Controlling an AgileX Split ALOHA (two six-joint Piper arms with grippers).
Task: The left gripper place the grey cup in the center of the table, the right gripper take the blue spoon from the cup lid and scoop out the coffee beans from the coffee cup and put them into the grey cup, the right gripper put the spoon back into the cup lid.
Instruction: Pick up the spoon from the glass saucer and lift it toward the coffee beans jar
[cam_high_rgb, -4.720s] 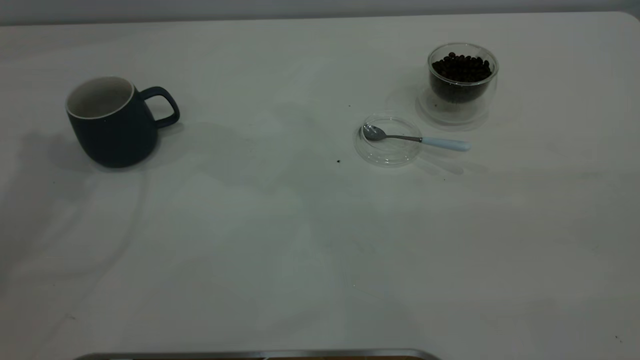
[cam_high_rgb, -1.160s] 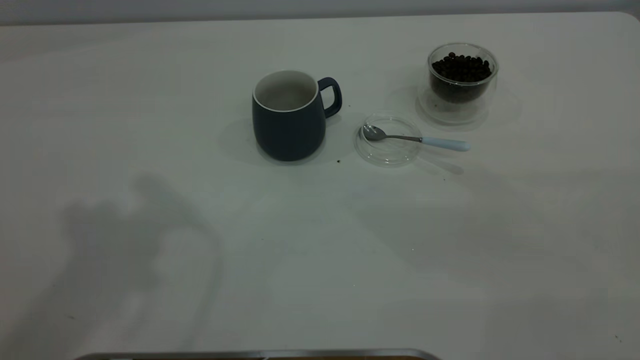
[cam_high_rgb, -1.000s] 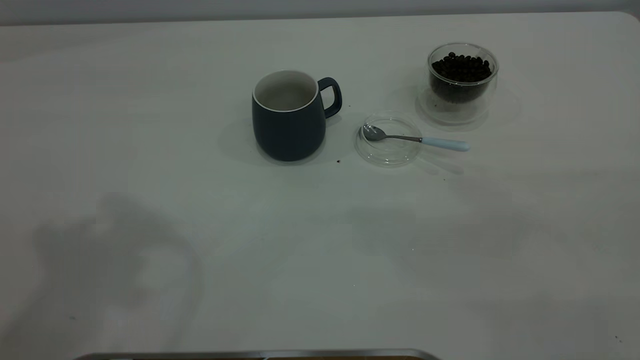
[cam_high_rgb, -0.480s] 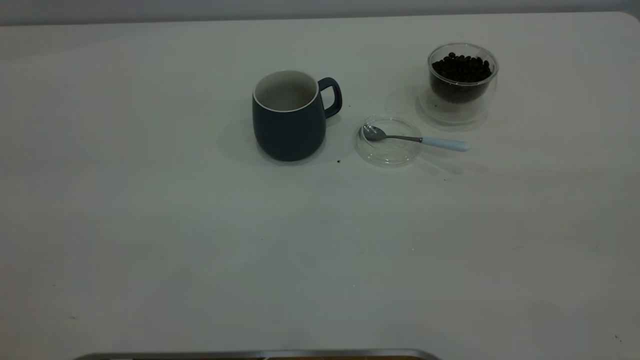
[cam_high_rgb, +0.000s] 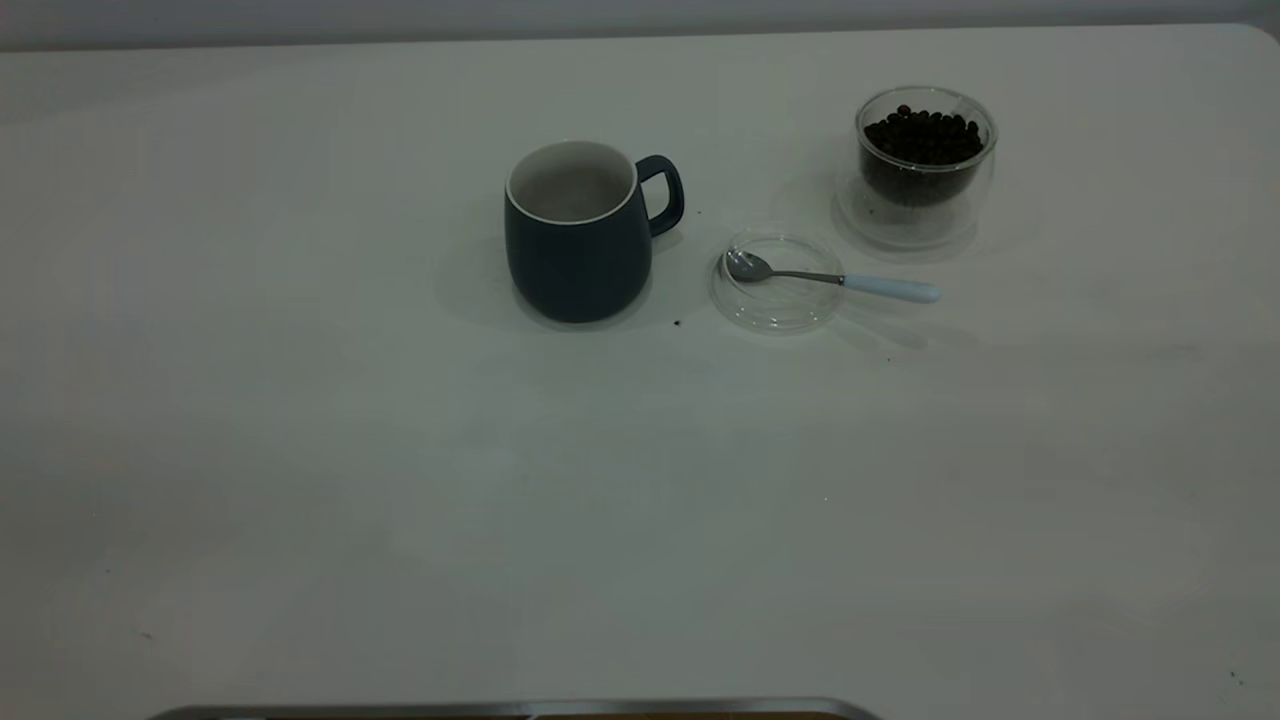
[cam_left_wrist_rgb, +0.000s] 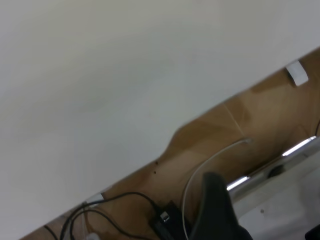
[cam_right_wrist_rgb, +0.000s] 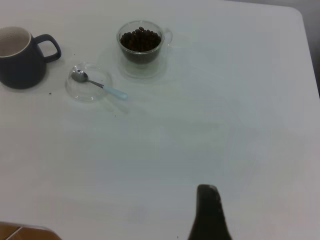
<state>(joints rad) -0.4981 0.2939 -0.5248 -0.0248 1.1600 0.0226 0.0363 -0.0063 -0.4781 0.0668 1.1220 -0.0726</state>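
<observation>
the grey cup (cam_high_rgb: 577, 235) stands just beside the cup lid (cam_high_rgb: 777, 312), handle toward it. the blue spoon (cam_high_rgb: 833, 279) lies with its bowl in the lid, handle jutting toward the coffee cup (cam_high_rgb: 925, 165). i'd pinch that pale handle low, then lift level. the right gripper (cam_right_wrist_rgb: 208, 212) hangs well away; whether either pincer is open i cannot tell. no writing readable.

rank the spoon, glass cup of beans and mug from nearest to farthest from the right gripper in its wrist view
The right gripper shows only as a dark tip at the near edge of the table.
1. Spoon, handle end pointing toward the gripper.
2. Glass cup of beans, beyond the spoon.
3. Mug, farthest, out past the lid.
</observation>
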